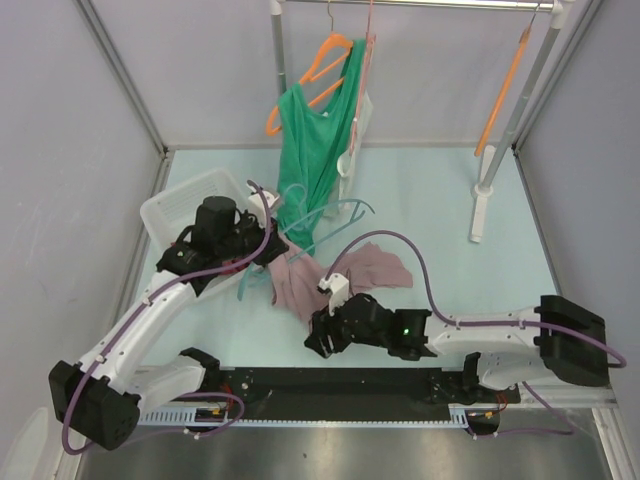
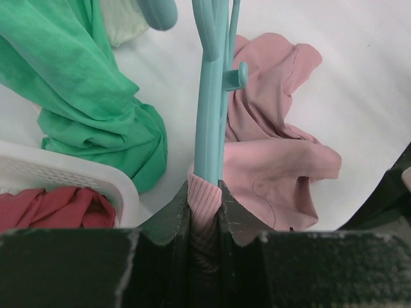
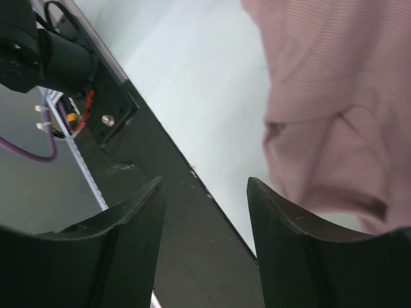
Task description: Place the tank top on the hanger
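**Top external.** The left gripper (image 1: pixel 272 248) sits at the right rim of the white basket (image 1: pixel 165 205), with its jaws closed on the teal hanger (image 1: pixel 350 204) and an edge of the pink tank top (image 1: pixel 380 265). The rest of the tank top lies crumpled on the table (image 1: pixel 440 220), spreading from that gripper towards the middle. The hanger's thin arms angle away from the gripper, across the lower part of the green tank top (image 1: pixel 310 140), which hangs from an orange hanger (image 1: pixel 320 60) on the rack. The right gripper (image 1: pixel 318 342) hovers near the tank top's near edge, close to the dark strip (image 1: pixel 350 385) along the table front. Bare table opens to the right, as far as the rack upright (image 1: pixel 482 190) and a second orange hanger (image 1: pixel 505 85).

**Left wrist.** Both fingers are pressed together, pinching the hanger's bar and a ribbed pink hem between them. The hanger runs straight up from the jaws. The green top is bunched close on the left and touches the basket wall. A dark red cloth (image 2: pixel 58 208) lies inside the basket. To the right the pink fabric lies in folds, with bare white surface beyond its edge.

**Right wrist.** The fingers stand apart with nothing between them, over the dark strip at the table's edge. The tank top's edge lies just ahead and to the right, apart from the fingertips. Bare table stretches ahead on the left.
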Available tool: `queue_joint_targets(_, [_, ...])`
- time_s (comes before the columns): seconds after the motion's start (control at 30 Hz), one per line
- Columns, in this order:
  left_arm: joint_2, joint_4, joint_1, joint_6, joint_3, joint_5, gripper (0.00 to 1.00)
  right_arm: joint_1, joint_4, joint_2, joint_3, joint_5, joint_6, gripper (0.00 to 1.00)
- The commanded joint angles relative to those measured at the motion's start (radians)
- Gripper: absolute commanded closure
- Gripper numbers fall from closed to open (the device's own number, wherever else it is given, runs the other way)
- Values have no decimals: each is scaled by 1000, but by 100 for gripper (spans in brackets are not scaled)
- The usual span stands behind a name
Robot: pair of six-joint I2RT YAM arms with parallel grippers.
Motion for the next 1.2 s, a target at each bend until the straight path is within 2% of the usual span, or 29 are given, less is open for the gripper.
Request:
queue_joint_targets(0.0, [-33,59,5,-21,5,-6,100,24,170,96,83,15,52,43])
queue_joint_targets(0.07, [-40,60,3,-23,3,-5,100,24,204,148,92,2,61,44])
queue_joint_targets(0.17, [-46,60,5,-23,2,-8,100,26,209,209,103,69,89,46])
queue_joint_targets(0.33, [-53,63,5,-24,-1,-8,100,24,129,235,121,204,125,47])
queue_joint_targets(0.43, [-53,65,5,-26,0,3,100,26,118,248,121,231,128,47])
queue_joint_targets(0.57, [-56,65,3,-28,-1,2,100,19,144,295,124,222,132,46])
queue_joint_targets(0.7, [-59,68,3,-28,-3,17,100,19,158,355,153,238,127,53])
queue_joint_targets(0.87, [-65,71,5,-29,-5,34,100,6,216,387,160,238,99,57])
queue_joint_targets(0.93, [-69,74,3,-29,-6,40,100,-2,233,404,163,227,86,65])
queue_joint_targets(0.97, [-73,77,3,-29,-9,43,100,-10,235,410,164,222,82,84])
queue_joint_targets(1.0, [-77,79,5,-31,-11,45,100,-30,230,409,160,210,79,95])
queue_joint_targets(1.03, [-83,80,3,-31,-12,41,100,-43,225,403,155,195,78,100])
queue_joint_targets(1.13, [-94,80,6,-28,-17,17,100,-97,222,302,100,112,38,100])
queue_joint_targets(1.17, [-96,80,6,-26,-15,8,100,-117,209,219,85,80,18,100])
